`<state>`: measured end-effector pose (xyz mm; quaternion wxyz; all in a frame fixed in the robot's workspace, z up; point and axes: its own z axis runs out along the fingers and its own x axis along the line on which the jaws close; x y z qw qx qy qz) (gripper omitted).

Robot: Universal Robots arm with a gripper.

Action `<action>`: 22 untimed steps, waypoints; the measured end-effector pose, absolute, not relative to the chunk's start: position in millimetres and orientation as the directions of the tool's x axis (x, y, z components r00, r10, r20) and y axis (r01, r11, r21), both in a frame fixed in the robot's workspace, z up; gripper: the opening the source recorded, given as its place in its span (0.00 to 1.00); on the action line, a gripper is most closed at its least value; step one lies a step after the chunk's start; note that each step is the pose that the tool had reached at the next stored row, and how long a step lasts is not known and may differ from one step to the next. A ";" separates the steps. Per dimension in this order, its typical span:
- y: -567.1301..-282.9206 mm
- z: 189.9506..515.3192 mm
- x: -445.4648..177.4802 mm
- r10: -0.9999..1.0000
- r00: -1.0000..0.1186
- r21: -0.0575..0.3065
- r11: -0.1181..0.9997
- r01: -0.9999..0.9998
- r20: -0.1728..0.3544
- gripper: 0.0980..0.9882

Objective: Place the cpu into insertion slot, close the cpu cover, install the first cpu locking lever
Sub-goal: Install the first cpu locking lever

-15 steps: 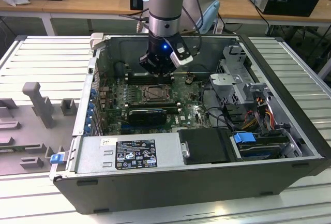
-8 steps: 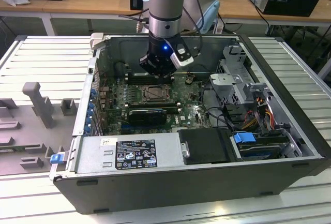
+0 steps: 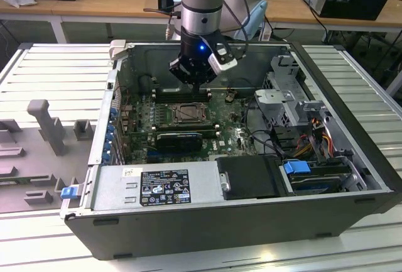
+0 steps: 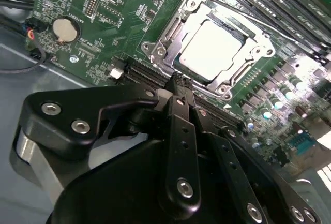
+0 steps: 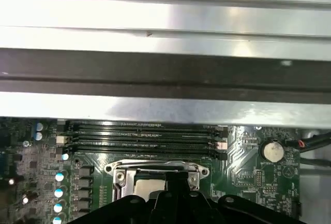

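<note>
The cpu [image 4: 209, 48] lies flat in the insertion slot [image 3: 188, 114] on the green motherboard, its pale metal top showing. The silvery cpu cover [image 4: 164, 36] lies down around it, framing the chip through its central opening. My gripper [image 4: 178, 81] hangs just above the socket's edge, its black fingers pressed together with nothing between them. In the exterior view the gripper [image 3: 196, 83] stands just behind the socket, inside the open computer case. In the first wrist view the cpu cover [image 5: 155, 168] and the cpu [image 5: 147, 187] sit just beyond the gripper [image 5: 173, 185].
Long black memory slots [image 5: 145, 136] run beside the socket, with the case's metal wall [image 5: 165, 43] behind them. A coin battery [image 4: 65, 29] sits on the board. A long black card [image 3: 179, 139], the power supply [image 3: 157, 187] and a drive cage with cables [image 3: 289, 96] surround the board.
</note>
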<state>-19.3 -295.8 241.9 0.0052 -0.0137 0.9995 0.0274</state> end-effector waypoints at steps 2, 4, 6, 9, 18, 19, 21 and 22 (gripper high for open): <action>-301.0 241.9 -19.2 -0.026 -1.000 0.054 0.998 -0.026 -0.011 0.01; -308.5 241.8 -19.0 -0.025 -1.000 0.047 0.999 -0.026 -0.011 0.01; -311.2 241.8 -19.0 -0.026 -1.000 0.042 0.999 -0.026 -0.011 0.01; -316.2 241.8 -18.8 -0.026 -1.000 0.030 0.999 -0.026 -0.011 0.01; -322.5 253.6 -18.8 -0.026 -1.000 0.025 0.999 -0.026 -0.010 0.01; -326.7 253.5 -18.8 -0.026 -1.000 0.025 0.999 -0.026 -0.010 0.01; -334.0 253.1 -18.8 -0.026 -1.000 0.025 0.999 -0.026 -0.010 0.01; -338.2 252.8 -18.8 -0.026 -1.000 0.025 0.999 -0.026 -0.010 0.01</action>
